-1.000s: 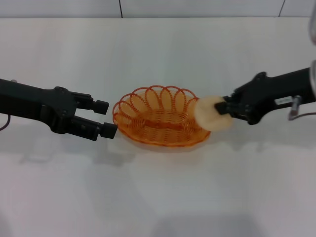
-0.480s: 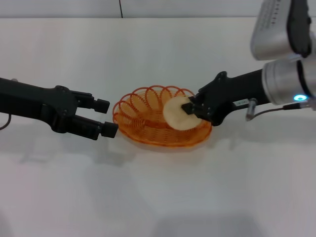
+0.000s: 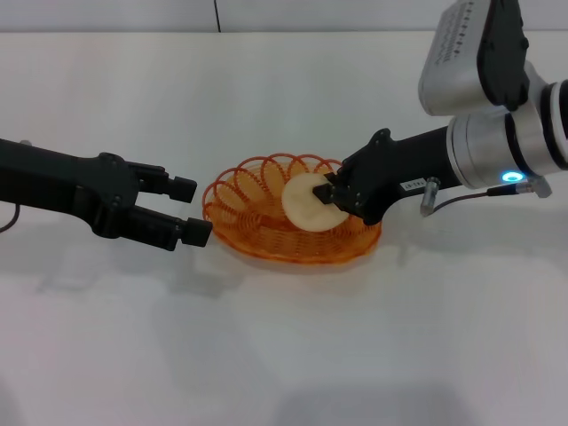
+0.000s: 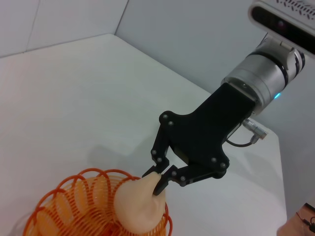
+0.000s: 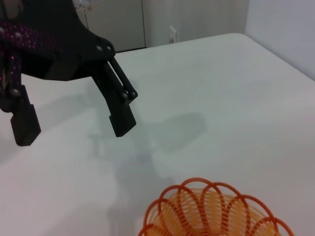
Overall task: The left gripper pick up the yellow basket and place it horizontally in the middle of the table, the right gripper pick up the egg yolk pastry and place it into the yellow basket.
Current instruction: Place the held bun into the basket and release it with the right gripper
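Note:
The yellow basket [image 3: 232, 213] lies on the white table [image 3: 284, 355] near its middle, long side across. My right gripper [image 3: 327, 195] reaches in from the right and is shut on the egg yolk pastry [image 3: 303, 204], holding it over the basket's right half, low inside the rim. The left wrist view shows the same grip: right gripper [image 4: 160, 179], pastry [image 4: 135, 206], basket [image 4: 69, 206]. My left gripper [image 3: 188, 211] stands open just left of the basket, holding nothing. In the right wrist view the left gripper [image 5: 74, 128] is open beyond the basket [image 5: 216, 211].
The right arm's silver segment [image 3: 497, 146] with its blue light hangs above the table's right side. A cable [image 3: 453, 200] loops beneath it. The table's far edge [image 3: 284, 32] meets a wall. Bare tabletop lies in front of the basket.
My right gripper has carried the pastry leftward, from outside the basket's right rim to over the basket's inside. The left gripper and the basket have stayed put.

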Action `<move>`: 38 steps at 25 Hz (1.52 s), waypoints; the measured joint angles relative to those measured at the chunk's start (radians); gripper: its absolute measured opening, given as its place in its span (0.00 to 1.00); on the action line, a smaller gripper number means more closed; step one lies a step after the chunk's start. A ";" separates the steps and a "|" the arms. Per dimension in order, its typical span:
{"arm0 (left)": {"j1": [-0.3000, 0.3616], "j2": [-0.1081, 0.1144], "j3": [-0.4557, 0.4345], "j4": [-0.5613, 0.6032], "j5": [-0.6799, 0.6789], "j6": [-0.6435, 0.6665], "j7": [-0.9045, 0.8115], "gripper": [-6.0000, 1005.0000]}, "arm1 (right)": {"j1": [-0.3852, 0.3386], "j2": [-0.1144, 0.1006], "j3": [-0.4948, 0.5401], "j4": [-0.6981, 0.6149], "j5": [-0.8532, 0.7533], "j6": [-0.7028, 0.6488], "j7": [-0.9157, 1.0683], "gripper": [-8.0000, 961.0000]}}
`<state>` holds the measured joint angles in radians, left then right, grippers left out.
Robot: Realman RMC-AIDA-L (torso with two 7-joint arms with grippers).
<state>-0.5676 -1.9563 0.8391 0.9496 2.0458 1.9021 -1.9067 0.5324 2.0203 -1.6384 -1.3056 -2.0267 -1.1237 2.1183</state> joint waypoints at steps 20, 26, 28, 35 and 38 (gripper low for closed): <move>-0.001 0.002 0.000 -0.004 0.005 -0.015 0.000 0.88 | 0.035 -0.001 0.003 0.046 0.003 0.020 -0.012 0.27; 0.000 0.003 0.000 -0.004 0.004 -0.015 0.000 0.88 | 0.011 -0.005 0.009 0.027 0.027 0.047 -0.015 0.50; 0.000 0.003 -0.006 -0.003 0.003 -0.015 0.001 0.88 | -0.005 -0.006 0.014 0.008 0.028 0.044 -0.028 0.60; 0.003 0.004 -0.035 -0.004 0.001 -0.015 0.015 0.88 | -0.123 -0.007 0.074 -0.064 0.105 0.032 -0.127 0.68; 0.005 0.003 -0.038 -0.004 0.000 -0.015 0.021 0.88 | -0.174 -0.008 0.126 -0.068 0.168 0.009 -0.191 0.71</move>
<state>-0.5630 -1.9532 0.8014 0.9457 2.0463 1.8874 -1.8858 0.3582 2.0123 -1.5126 -1.3741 -1.8589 -1.1150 1.9269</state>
